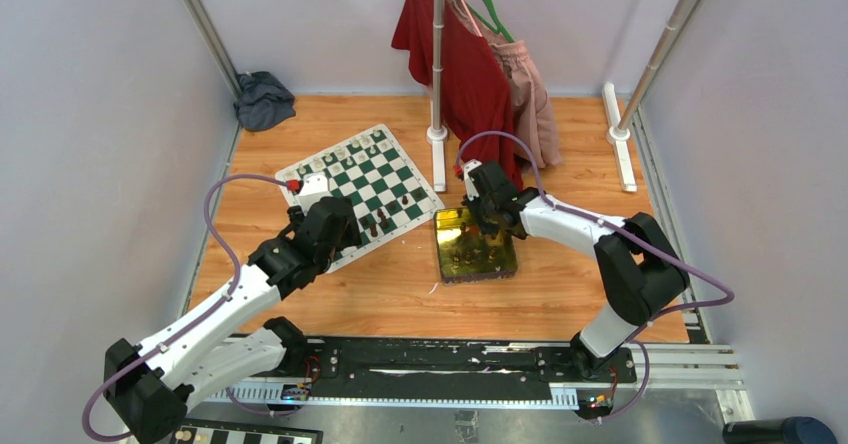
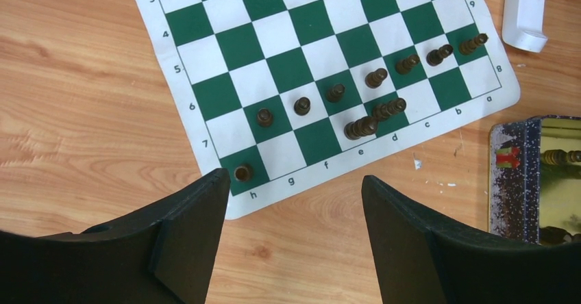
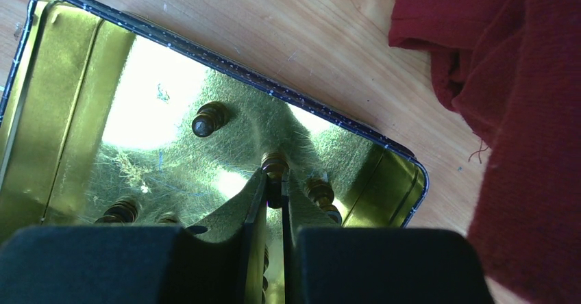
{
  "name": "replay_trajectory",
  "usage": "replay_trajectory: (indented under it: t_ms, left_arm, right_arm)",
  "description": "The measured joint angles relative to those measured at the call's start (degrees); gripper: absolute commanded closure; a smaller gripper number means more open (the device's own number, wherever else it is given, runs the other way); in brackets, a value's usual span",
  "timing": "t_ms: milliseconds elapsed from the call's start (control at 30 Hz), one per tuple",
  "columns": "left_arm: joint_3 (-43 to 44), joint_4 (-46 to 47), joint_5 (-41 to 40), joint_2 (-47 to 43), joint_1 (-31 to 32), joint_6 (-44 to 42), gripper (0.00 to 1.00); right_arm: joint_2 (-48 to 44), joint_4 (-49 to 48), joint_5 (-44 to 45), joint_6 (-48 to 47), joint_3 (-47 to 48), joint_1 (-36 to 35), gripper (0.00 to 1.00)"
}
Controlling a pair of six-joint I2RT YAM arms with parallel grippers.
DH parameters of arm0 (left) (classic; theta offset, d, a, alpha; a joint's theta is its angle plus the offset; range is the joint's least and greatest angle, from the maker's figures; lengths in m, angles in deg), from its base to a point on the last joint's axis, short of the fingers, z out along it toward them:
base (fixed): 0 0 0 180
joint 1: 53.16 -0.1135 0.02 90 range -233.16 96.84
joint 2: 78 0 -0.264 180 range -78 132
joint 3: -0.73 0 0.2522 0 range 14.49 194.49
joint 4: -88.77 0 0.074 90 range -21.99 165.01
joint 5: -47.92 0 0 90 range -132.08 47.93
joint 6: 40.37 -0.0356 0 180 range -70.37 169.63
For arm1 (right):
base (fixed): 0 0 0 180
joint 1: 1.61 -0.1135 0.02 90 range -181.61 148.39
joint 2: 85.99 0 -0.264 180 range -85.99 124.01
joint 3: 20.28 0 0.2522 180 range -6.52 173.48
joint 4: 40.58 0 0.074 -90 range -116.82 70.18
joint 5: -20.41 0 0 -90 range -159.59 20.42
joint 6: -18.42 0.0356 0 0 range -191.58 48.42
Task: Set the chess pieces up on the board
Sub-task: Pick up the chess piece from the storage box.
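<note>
- Looking through the right wrist camera, I saw the right gripper (image 3: 275, 181) low inside the tin (image 3: 68, 78). Its two fingers were pressed almost together on one brown piece (image 3: 275, 161).
- The base of that piece poked out past the fingertips, so I judged its long side ran along the fingers, not across them.
- More loose pieces (image 3: 209, 118) lay on the shiny floor of the tin.
- From above, the board (image 1: 362, 179) lay just to the left of the tin, close beside it and turned at a slant. So the held piece would have to go up and then left.
- The left gripper (image 2: 293, 177) hung over the near edge of the board by the h corner. Its jaws were wide apart and it held nothing.
- A brown row (image 2: 376, 78) stood on line 7. On the last line I saw a corner piece (image 2: 241, 173) on h and two taller pieces (image 2: 373, 118) near d and e.
- The squares at a, b and c — the end next to the tin — were bare.
- Those bare squares were nearer my right arm than my left, so I judged the right arm should place this one.
- The cream pieces (image 1: 345, 149) stood along the far side.
</note>
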Motion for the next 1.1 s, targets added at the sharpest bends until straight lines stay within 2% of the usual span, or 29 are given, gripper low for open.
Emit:
replay_trajectory:
  t_ms: [700,1100]
  left_arm:
    - [0.5,-0.1,-0.3,0.2,0.0,-0.2,0.24]
    - [0.5,-0.1,-0.3,0.3,0.0,-0.1,0.24]
  right_arm:
    - [-0.4,0.5,0.7,1.7,0.4,0.2,1.0]
    - [0.7,1.6,0.4,6.3,2.8,1.7,1.0]
